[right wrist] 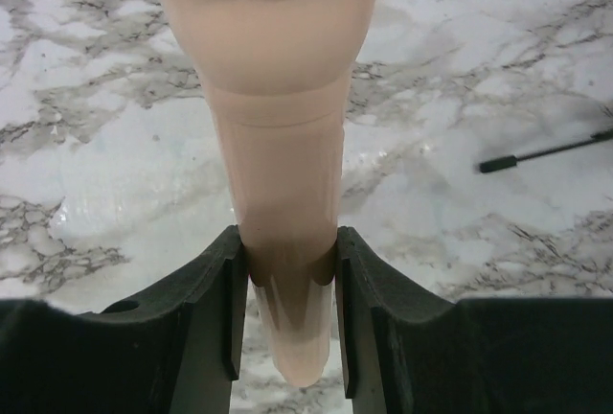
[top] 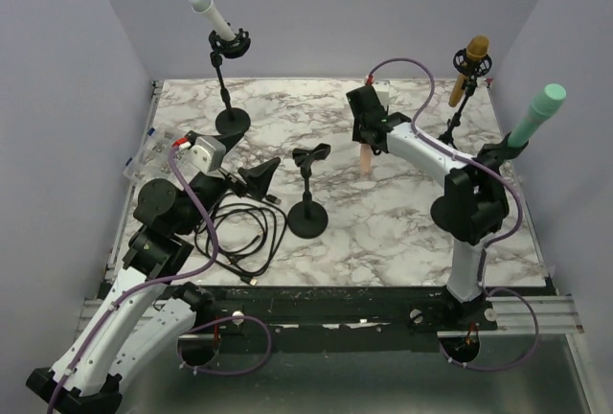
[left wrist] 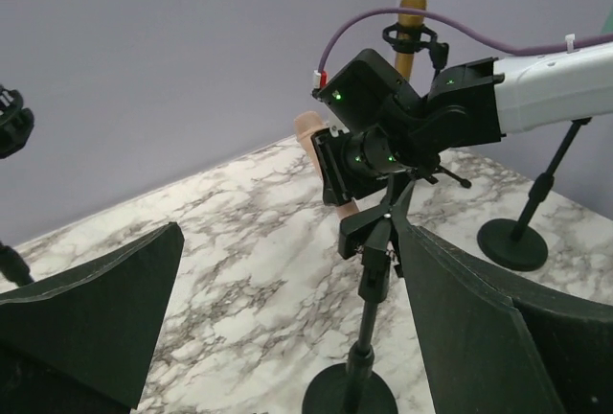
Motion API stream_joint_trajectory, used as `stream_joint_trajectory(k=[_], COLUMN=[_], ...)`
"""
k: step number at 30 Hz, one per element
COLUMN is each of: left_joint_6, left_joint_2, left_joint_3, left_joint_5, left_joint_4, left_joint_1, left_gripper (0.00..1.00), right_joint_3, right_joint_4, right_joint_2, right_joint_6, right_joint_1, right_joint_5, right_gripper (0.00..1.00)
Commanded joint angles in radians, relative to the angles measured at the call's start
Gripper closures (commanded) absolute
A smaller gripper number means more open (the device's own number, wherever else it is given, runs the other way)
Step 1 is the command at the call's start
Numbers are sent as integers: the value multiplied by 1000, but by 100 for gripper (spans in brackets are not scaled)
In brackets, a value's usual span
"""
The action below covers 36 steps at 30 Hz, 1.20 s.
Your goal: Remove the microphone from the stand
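Right gripper (right wrist: 290,275) is clamped on the peach microphone (right wrist: 278,98) (just its skinny tail), upper middle of the top view. Best to move slowly, upright, clear of the empty stand (top: 308,194).

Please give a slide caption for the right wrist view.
Right gripper shut on the peach microphone, marble table in the background.

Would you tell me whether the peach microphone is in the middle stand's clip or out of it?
Out: the right tool is shut on the peach microphone, away from the middle stand, whose clip holds nothing.
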Motion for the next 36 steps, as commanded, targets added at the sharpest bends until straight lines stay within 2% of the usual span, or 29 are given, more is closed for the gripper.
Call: stream_joint_trajectory(k=[1, 6, 12, 18, 22, 32, 36], left_joint_6=[30, 32, 28, 22, 18, 18, 18], left_joint_2=[-17, -32, -37, -29, -20, -2, 0], left_joint_3=[-6, 1, 5, 1, 3, 3, 4], left_joint_5=[-107, -98, -92, -79, -64, -61, -59], left_joint_4=[-28, -35, -40, -33, -32, -35, -34], left_joint_1=[-6, -7, -8, -10, -10, -10, -10], left_gripper=[2, 2, 2, 2, 2, 1, 2], right_joint_3=[177, 477, 667, 878, 892, 877, 851], right_joint_4=[-50, -149, -130, -119, -81, -61, -63], right_joint_2=[164, 403, 561, 723, 761, 798, 779], right_joint_6=[-33, -66, -87, -97, -110, -140, -125], right_joint_1=[-1, -32, -85, -123, -134, -134, -134], right_joint_5=[2, -16, -87, -147, -173, -151, -155], right_gripper=[99, 99, 97, 88, 77, 63, 54])
